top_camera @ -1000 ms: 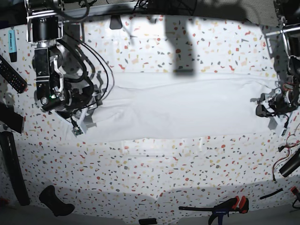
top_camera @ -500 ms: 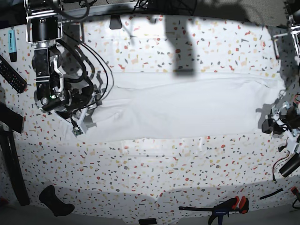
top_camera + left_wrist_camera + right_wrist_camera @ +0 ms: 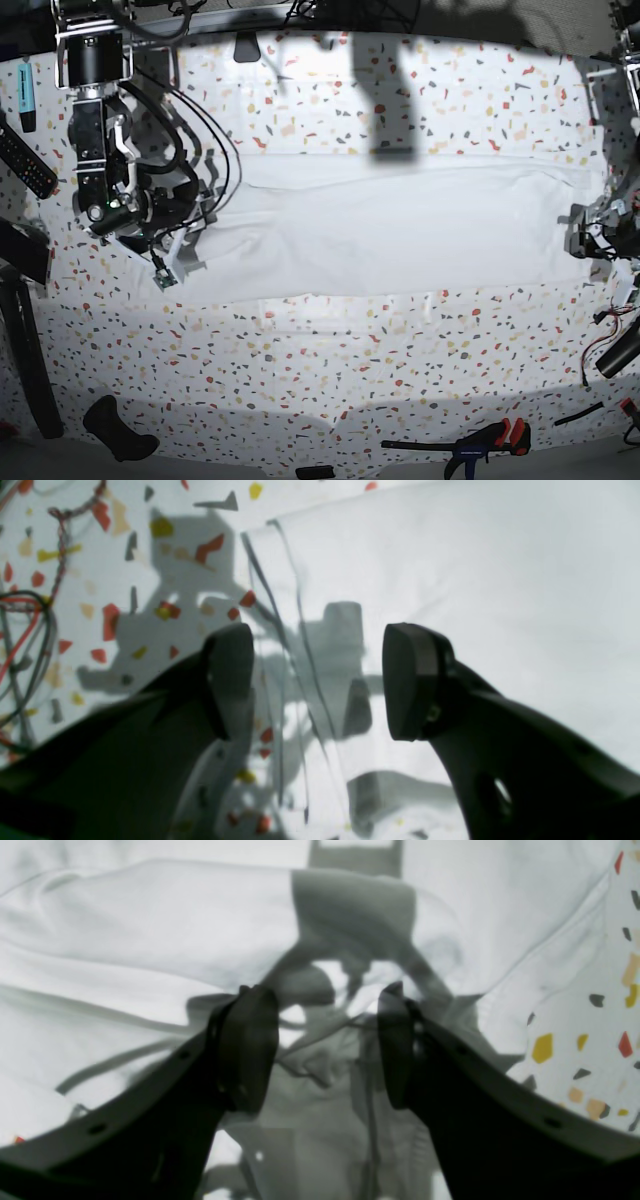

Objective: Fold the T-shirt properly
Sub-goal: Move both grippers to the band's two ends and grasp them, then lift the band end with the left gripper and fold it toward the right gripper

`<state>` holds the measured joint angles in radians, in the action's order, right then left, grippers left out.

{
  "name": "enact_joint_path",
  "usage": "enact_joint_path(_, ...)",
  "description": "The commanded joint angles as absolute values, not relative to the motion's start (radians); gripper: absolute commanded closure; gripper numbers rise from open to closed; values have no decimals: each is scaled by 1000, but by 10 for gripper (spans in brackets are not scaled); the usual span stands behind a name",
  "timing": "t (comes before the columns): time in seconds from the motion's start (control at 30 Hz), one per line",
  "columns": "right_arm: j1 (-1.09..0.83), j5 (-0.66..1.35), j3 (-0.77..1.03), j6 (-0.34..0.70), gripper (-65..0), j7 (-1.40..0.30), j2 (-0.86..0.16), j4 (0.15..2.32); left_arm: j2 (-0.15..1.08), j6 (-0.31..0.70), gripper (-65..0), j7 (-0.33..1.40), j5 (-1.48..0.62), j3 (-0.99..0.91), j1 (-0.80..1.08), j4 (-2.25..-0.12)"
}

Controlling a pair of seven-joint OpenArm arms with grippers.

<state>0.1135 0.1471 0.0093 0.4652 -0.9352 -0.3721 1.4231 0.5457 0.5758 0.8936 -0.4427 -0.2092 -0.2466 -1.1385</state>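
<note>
The plain white, soft cotton T-shirt (image 3: 400,235) lies as a long flat band across the middle of the base view, on the white tabletop flecked with red, yellow and grey (image 3: 330,370). I judge it light, limp and slack: it will sag and drag rather than hold shape, so I would pinch it at a doubled hem or corner, where the layers give my fingers something to bite, and lift both ends together.

My left gripper (image 3: 315,680), at the right edge of the base view, has its jaws spread wide with nothing between them; in its wrist view the shirt's layered edge (image 3: 280,630) runs below the gap, untouched as far as I can tell. My right gripper (image 3: 325,1045), at the left end of the band, also stands wide open and empty, hanging over rumpled, shadowed cloth. Whether its fingertips (image 3: 247,1040) brush the fabric I cannot tell.
</note>
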Motion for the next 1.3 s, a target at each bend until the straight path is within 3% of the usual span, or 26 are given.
enact_joint_path(0.0, 116, 86, 14, 449, -332, -980, -394, 1427, 569, 575, -391, 861, -452, -214, -267, -1126)
enact_joint_path(0.17, 116, 86, 14, 449, -332, -980, -393, 1427, 588, 576, -391, 836, -471, -215, -289, -969)
enact_joint_path(0.3, 116, 89, 14, 449, -332, -979, -393, 1427, 635, 594, -391, 840, -617, -215, -310, -848)
enact_joint_path(0.43, 116, 89, 14, 449, -332, -979, -393, 1427, 663, 698, -391, 955, -797, -215, -313, -761)
enact_joint_path(0.57, 116, 89, 14, 449, -332, -978, -393, 1427, 653, 698, -391, 957, -907, -215, -313, -704)
enact_joint_path(1.1, 116, 89, 14, 448, -332, -979, -393, 1427, 578, 698, -390, 1023, -888, -214, -316, -694)
enact_joint_path(1.2, 117, 89, 14, 449, -332, -979, -393, 1427, 589, 698, -369, 1040, -888, -214, -315, -694)
enact_joint_path(1.27, 117, 89, 14, 448, -332, -979, -393, 1427, 593, 698, -288, 1070, -896, -214, -316, -694)
